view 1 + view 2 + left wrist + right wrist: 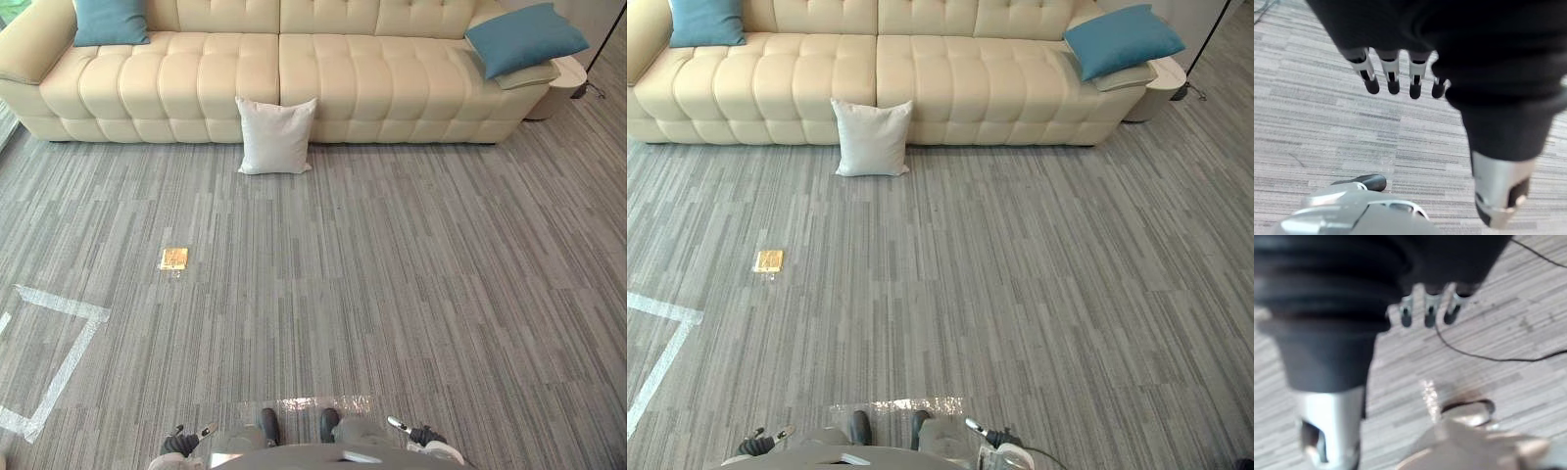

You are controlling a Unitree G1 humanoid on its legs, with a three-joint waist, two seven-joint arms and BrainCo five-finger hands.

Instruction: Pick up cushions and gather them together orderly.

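A white cushion (276, 135) stands upright on the grey floor, leaning against the front of the cream sofa (196, 88). One blue cushion (110, 22) rests at the sofa's left end. Another blue cushion (524, 37) lies at the right end on top of a cream cushion (529, 75). My left hand (1392, 74) hangs low by my side, far from the sofa, its fingers straight and holding nothing. My right hand (1427, 312) hangs the same way on the other side, fingers straight and empty. Both hands peek in at the bottom edge of the eye views, the left hand (181, 443) and the right hand (423, 435).
A small gold plate (173, 258) is set in the floor to the left. White tape (67, 338) marks a square at the lower left. A round white side table (568, 83) and a dark lamp stand (594, 90) are by the sofa's right end.
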